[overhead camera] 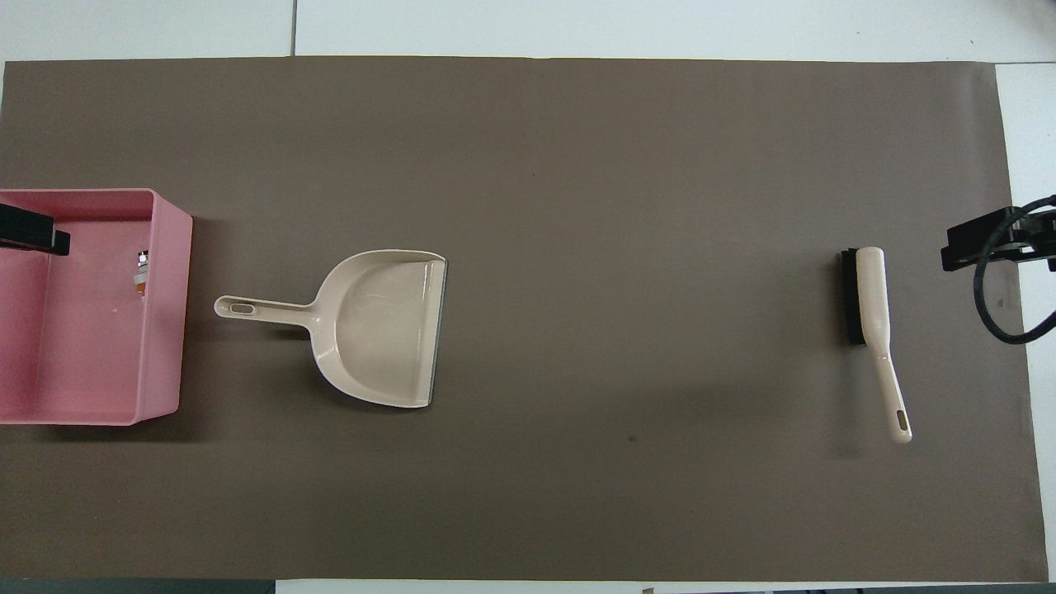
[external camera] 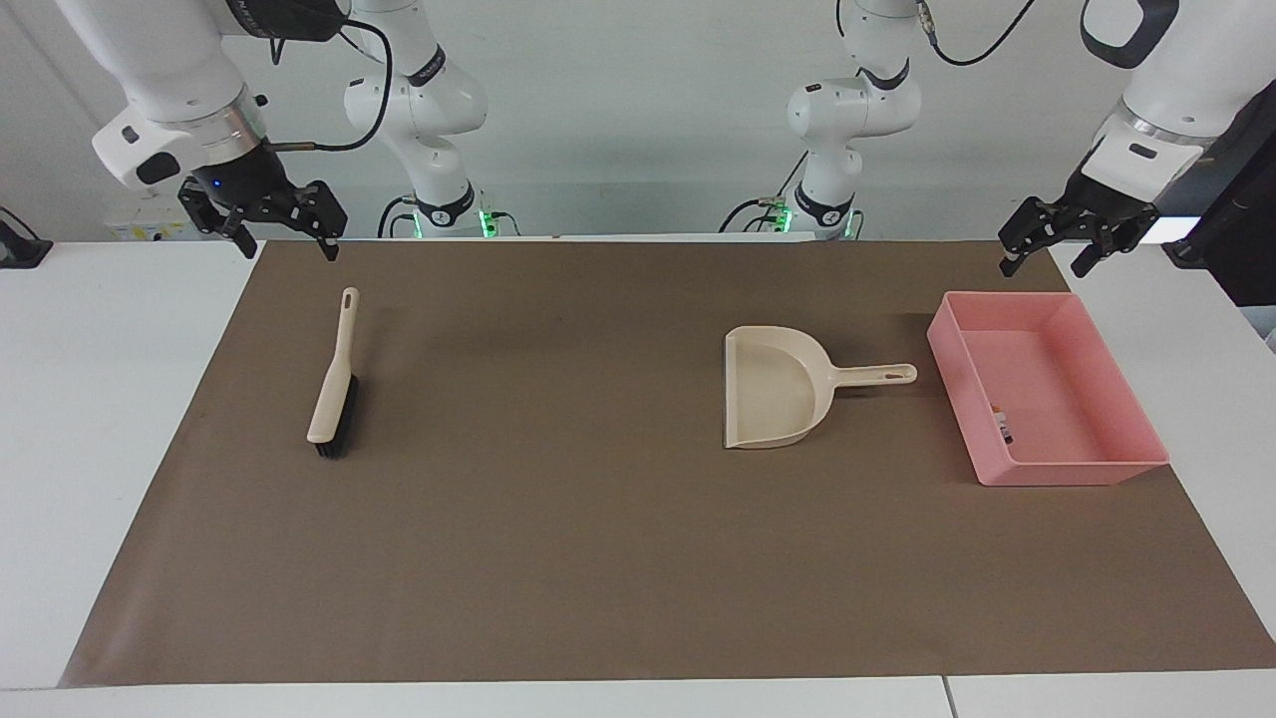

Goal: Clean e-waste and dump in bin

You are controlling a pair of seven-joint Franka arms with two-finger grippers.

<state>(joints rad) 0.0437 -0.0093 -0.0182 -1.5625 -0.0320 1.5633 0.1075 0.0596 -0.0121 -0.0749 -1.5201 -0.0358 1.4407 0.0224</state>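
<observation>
Paper, brown and flat, covers most of my white bench (external camera: 100, 399), and all the things lie on this mat (external camera: 548, 548). I go across the facing view, using that view as my clock.

My right claw (external camera: 286, 244) hangs in the air over the mat's corner at the right arm's end. Its two fingers are spread wide and hold nothing.

At about five o'clock from that claw lies the brush (external camera: 334, 384). It lies flat on the mat. Its thin handle points to twelve o'clock, toward me, and its black bristles are at the six o'clock end.

Well apart from the brush, toward the left arm's end, is the beige dustpan (external camera: 773, 389). It sits flat. Its handle points to three o'clock, at the bin, and its wide mouth faces nine o'clock. I see nothing in it.

Just beside the handle's tip, but not touching it, is the pink bin (external camera: 1077, 469). The e-waste (external camera: 1002, 424) lies inside it, tiny bits against the wall next to the dustpan, at about eight o'clock in the bin. From overhead I can see an orange mark on one bit (overhead camera: 142, 272).

My left claw (external camera: 1044, 254) hangs in the air at about twelve o'clock from the bin, over the mat's corner there. Its fingers are spread apart too, with nothing between them.
</observation>
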